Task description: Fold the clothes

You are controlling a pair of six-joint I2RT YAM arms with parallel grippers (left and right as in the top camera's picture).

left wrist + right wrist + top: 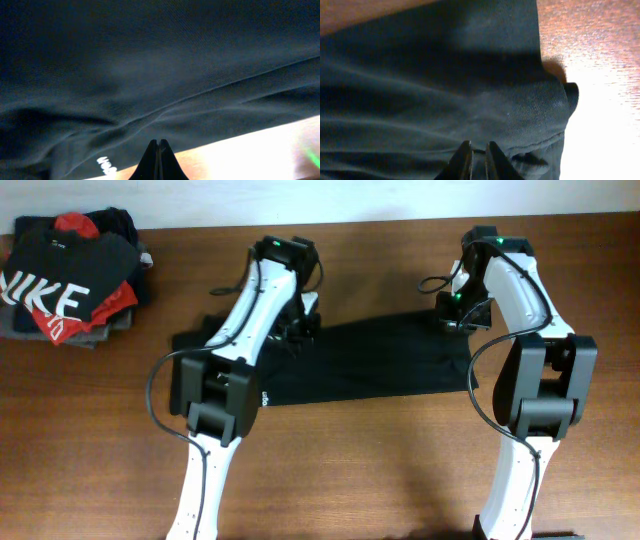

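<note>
Across the middle of the table (380,470) the black T-shirt (370,365) lies flat, thin and limp, so pinch its far-edge corners; your left gripper (158,150) is pressed shut, your right gripper (478,155) a slit apart, and I cannot tell whether either holds fabric.

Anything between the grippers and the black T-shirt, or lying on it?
Nothing visible. Left gripper and right gripper are over the T-shirt at its far edge; nothing lies on it. The folded pile sits apart.
</note>
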